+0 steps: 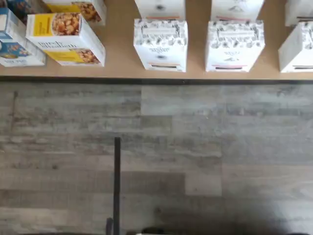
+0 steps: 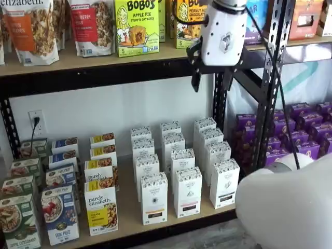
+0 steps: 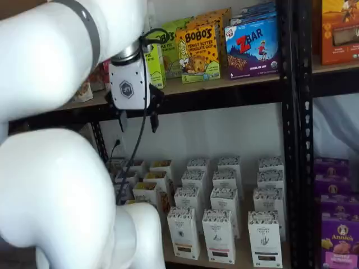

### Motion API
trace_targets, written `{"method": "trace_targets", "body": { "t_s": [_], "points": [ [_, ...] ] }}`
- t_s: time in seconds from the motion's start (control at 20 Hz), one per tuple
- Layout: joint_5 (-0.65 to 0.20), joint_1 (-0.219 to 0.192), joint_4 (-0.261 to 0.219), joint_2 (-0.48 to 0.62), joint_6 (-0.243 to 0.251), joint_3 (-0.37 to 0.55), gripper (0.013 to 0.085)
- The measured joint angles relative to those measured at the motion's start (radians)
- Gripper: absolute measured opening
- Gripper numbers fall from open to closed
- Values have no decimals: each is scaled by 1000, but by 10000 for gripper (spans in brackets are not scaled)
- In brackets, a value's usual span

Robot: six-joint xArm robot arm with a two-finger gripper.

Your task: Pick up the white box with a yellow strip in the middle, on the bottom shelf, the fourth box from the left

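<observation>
Grey plank floor below bottom shelf; pincer grip open.

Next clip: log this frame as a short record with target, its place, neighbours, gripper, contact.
target: the white box, front of its row, yellow-orange strip low on its face
place: the bottom shelf, near the front edge
neighbours: purely elizabeth box on one side, white carton with pink strip on the other
gripper: gripper hangs high, level with the upper shelf; fingers wide apart
contact: none, nothing held
</observation>
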Motion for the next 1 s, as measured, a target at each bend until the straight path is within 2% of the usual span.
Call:
{"method": "trace_targets", "body": {
  "t_s": [0.2, 0.4, 0.5, 0.75, 1.0],
  "points": [
    [-74, 29, -4, 5, 23, 44, 850],
    [-107, 66, -42, 38, 66, 66, 850],
    [-128, 77, -44, 55, 77, 80, 850],
    [-225, 125, -93, 86, 135, 137, 850],
    [-318, 154, -53, 155, 150, 177, 850]
  ]
}}
